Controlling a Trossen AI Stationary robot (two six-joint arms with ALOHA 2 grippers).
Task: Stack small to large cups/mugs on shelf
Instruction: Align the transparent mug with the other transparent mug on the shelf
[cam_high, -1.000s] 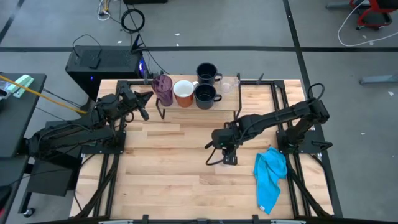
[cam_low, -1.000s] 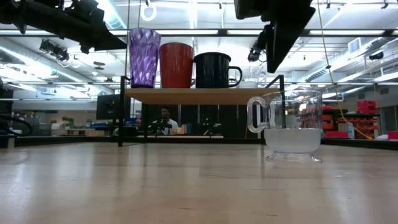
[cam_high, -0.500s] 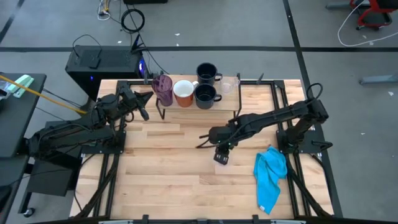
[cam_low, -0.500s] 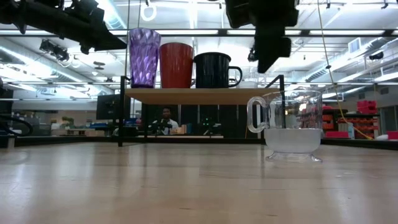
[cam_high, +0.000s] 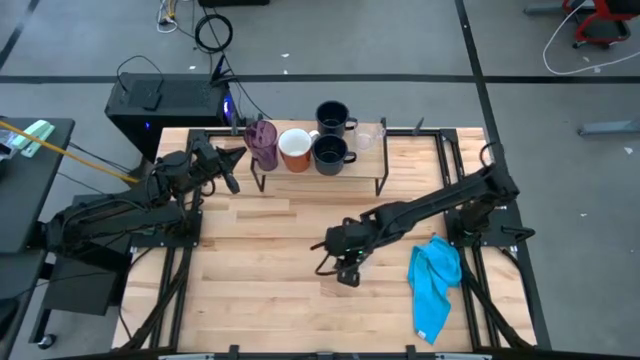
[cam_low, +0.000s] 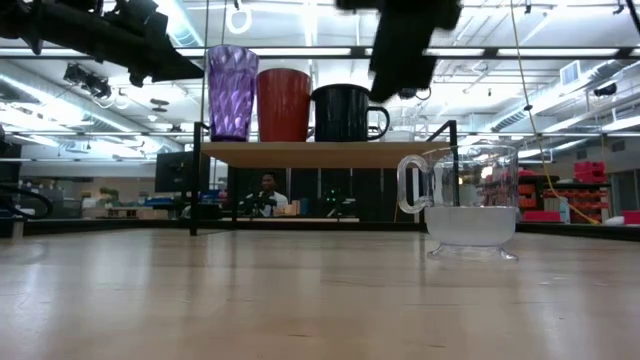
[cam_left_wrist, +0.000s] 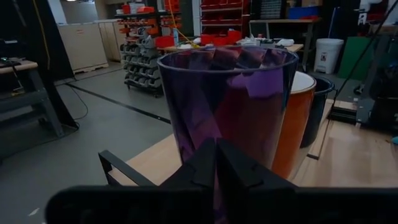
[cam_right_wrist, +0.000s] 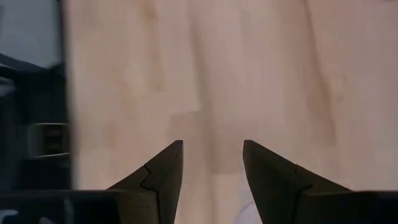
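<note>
The cups (cam_high: 300, 148) stand mostly in a row on the shelf (cam_high: 365, 163) at the far edge of the worktop (cam_high: 260, 250): a purple tumbler (cam_high: 263, 144) at the shelf's left end, a white-and-orange mug (cam_high: 295, 150) just beside it, then a dark mug (cam_high: 330, 152). A second dark mug (cam_high: 331, 118) stands on the shelf behind the first, and a small clear glass (cam_high: 368, 135) sits near the shelf's right end. In the low view a clear handled glass (cam_low: 462, 200) rests on the worktop in front of the shelf, below its right end. The right gripper (cam_high: 345, 268) hangs over bare wood well in front of the shelf — its fingers (cam_right_wrist: 165, 171) are spread apart and hold nothing. The left gripper (cam_high: 232, 165) waits just off the shelf's left end, fingers (cam_left_wrist: 214, 165) pressed together, close to the tumbler. A blue cloth (cam_high: 435, 280) lies well forward of the shelf, to its right.
</note>
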